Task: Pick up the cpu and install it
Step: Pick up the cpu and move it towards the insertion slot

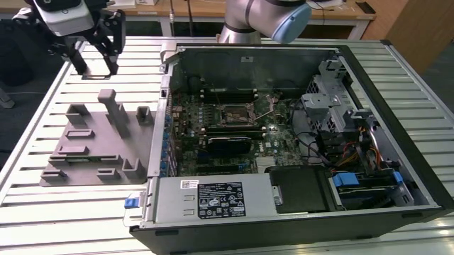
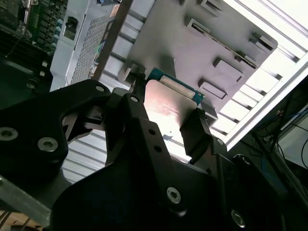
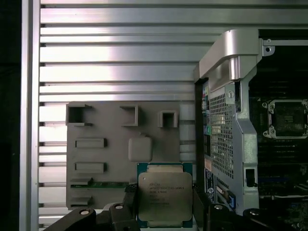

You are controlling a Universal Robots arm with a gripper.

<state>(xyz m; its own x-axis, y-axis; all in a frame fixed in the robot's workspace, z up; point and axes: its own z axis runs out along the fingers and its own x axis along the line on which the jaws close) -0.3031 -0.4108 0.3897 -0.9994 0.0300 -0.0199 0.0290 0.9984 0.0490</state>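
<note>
The claw (image 1: 95, 71) is hanging over the far part of the slatted counter (image 1: 32, 133), at the exterior view's left. It is gripping the cpu (image 1: 95, 76) between its two black fingers (image 1: 76, 62), one pressing on each opposite edge. In the exterior view the chip is showing as a thin flat plate right at the fingertips, raised above the counter and just beyond the far edge of the grey fixture plate (image 1: 92, 143).

In both wrist views the cpu (image 2: 168, 101) (image 3: 165, 197) is sitting squarely in the middle of the claw (image 2: 166, 108) (image 3: 165, 202). Its silver top is facing the cameras, and a thin green rim is peeking out around it. The fingers (image 2: 192, 130) (image 3: 129, 195) are touching the chip's side edges (its top plate is showing bare between them). In the first wrist view, the fixture plate (image 3: 106, 159) is lying below the chip, with raised blocks and shallow slots across its surface.

The open computer case (image 1: 397, 133) is lying on its side at the exterior view's right, well apart from the claw. The motherboard's square socket (image 1: 234, 113) (image 3: 288, 118) is facing upward inside it. A grey box with a white label (image 1: 212, 199) is occupying the near edge of the case.
</note>
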